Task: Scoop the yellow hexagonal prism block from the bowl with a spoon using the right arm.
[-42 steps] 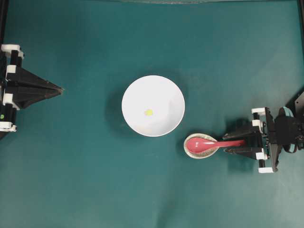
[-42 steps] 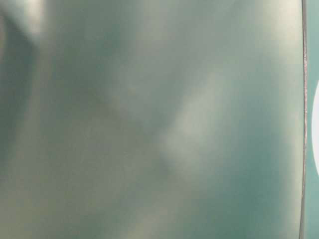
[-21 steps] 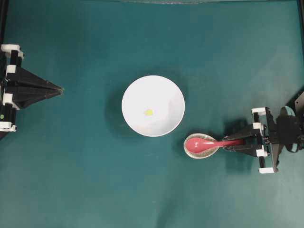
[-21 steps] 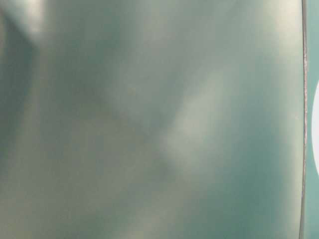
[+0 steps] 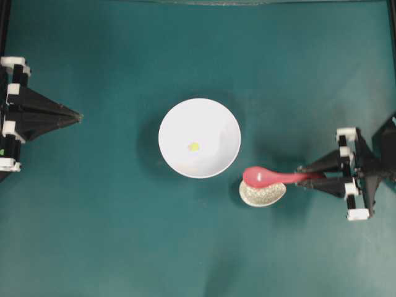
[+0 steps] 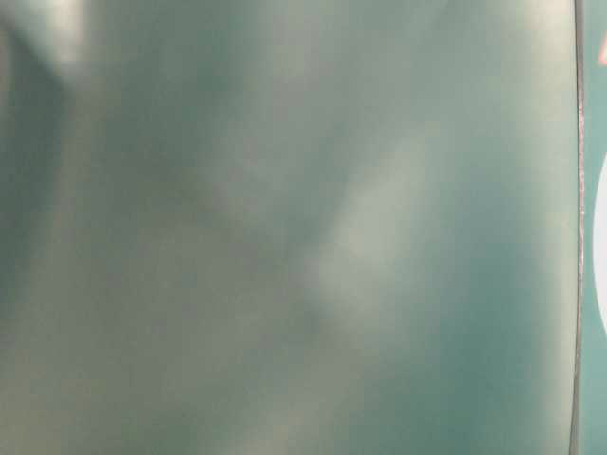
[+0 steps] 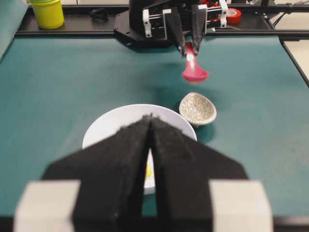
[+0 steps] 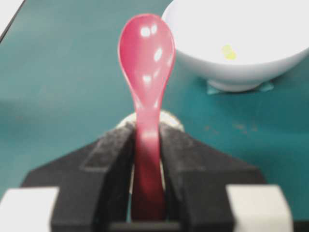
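The large white bowl [image 5: 199,117] stands mid-table with the tiny yellow block [image 5: 193,146] inside it. My right gripper [image 5: 303,176] is shut on the handle of the glossy pink-red spoon [image 5: 266,177] and holds it in the air, just right of the bowl. In the right wrist view the spoon [image 8: 146,53] points forward from the gripper [image 8: 146,128], with the bowl [image 8: 231,72] and block [image 8: 228,52] ahead to the right. My left gripper [image 5: 79,116] is shut and empty at the far left. Its wrist view shows the bowl [image 7: 111,130] and block [image 7: 149,170].
A small speckled off-white dish [image 5: 263,193] sits empty under the spoon, close to the bowl's lower right. In the left wrist view a yellow cup [image 7: 47,12] and a red tape roll [image 7: 235,14] stand beyond the table's far edge. The table-level view is blurred.
My right gripper closed on the spoon's handle, lifted the spoon out of the speckled dish and drew back slightly to the right. The left arm has not moved.
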Controlling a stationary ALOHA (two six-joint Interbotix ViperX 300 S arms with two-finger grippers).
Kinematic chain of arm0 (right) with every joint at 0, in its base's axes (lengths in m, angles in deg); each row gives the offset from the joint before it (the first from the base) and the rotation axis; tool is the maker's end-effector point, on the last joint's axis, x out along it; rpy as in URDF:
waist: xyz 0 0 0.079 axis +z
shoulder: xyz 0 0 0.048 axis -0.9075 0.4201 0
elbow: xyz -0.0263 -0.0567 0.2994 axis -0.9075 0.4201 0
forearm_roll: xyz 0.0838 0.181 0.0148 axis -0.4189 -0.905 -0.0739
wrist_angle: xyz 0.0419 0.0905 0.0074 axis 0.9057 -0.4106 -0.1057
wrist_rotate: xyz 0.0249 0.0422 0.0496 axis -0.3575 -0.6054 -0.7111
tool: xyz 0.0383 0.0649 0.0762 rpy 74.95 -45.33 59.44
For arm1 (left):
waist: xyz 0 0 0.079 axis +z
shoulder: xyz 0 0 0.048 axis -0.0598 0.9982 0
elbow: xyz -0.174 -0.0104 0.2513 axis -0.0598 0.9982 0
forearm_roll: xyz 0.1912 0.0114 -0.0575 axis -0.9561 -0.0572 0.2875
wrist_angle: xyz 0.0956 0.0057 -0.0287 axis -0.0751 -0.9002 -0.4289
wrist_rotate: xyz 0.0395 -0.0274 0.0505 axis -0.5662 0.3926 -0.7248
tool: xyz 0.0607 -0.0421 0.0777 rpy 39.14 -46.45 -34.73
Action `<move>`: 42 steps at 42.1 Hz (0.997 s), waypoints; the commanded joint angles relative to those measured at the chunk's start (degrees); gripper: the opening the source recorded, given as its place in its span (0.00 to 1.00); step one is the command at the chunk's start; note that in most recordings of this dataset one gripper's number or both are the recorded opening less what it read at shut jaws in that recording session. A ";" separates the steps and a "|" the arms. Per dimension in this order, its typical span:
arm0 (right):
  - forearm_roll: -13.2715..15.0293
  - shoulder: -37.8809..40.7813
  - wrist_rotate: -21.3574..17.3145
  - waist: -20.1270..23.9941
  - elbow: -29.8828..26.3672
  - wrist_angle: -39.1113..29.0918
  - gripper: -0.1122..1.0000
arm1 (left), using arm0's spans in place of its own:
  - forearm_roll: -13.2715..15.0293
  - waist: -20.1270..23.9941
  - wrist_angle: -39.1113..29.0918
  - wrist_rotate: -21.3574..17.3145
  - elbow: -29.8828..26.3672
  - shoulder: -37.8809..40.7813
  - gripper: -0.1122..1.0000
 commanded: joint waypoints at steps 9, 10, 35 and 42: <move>-0.09 -16.17 8.96 -12.92 -9.05 -32.52 0.31 | -0.09 -0.09 1.23 0.00 -1.23 0.79 0.10; -0.09 -17.31 10.02 -14.41 -10.37 -36.56 0.31 | -0.09 -0.09 1.23 0.00 -1.32 0.70 0.10; 5.89 -13.18 12.92 -35.33 -35.86 -86.75 0.31 | -0.09 0.00 1.14 0.00 -1.23 1.05 0.10; 7.82 -6.59 12.83 -36.83 -42.89 -95.71 0.31 | -0.09 0.00 0.97 0.00 -1.14 1.41 0.10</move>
